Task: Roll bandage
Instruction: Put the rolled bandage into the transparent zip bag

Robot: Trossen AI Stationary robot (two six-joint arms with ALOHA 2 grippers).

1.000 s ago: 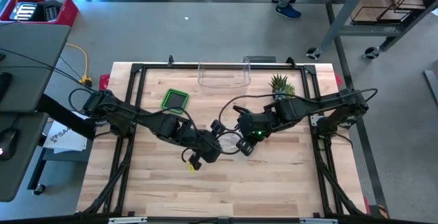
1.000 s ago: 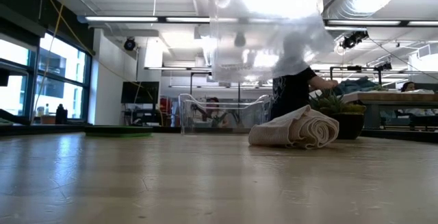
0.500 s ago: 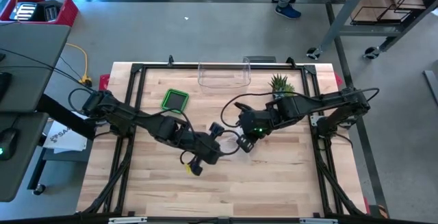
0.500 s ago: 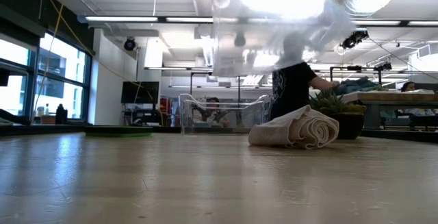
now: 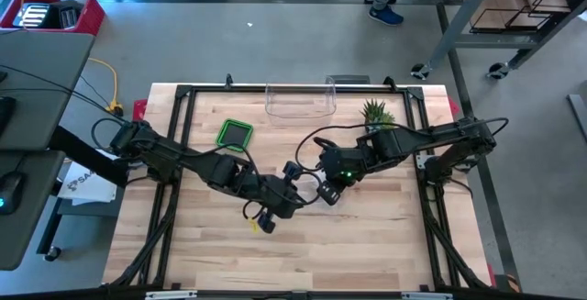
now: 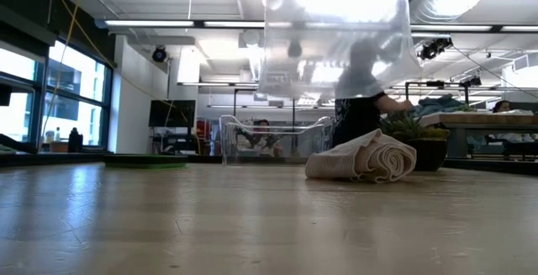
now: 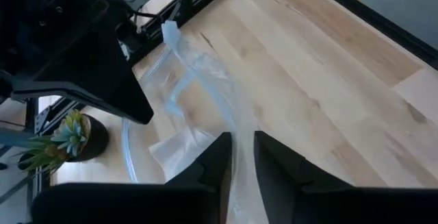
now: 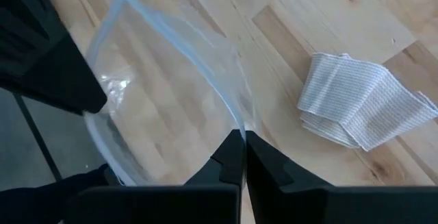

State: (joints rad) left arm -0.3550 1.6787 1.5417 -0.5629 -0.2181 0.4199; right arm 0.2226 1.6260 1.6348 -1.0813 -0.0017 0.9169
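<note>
while the right gripper's fingers pinch a clear plastic bag (image 8: 171, 87) aloft, the folded beige bandage (image 8: 359, 111) lies below on the wooden worktop (image 8: 328, 18), near a potted plant (image 7: 61, 138).

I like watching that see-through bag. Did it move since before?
Yes. In the low view the clear bag shifted slightly right against the bandage, which stayed put.

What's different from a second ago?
The clear plastic bag held up between the grippers has shifted slightly and hangs wider in the low view. The left gripper has eased open slightly on the bag's edge; the right gripper stays pinched on it. The rolled bandage hasn't moved.
</note>
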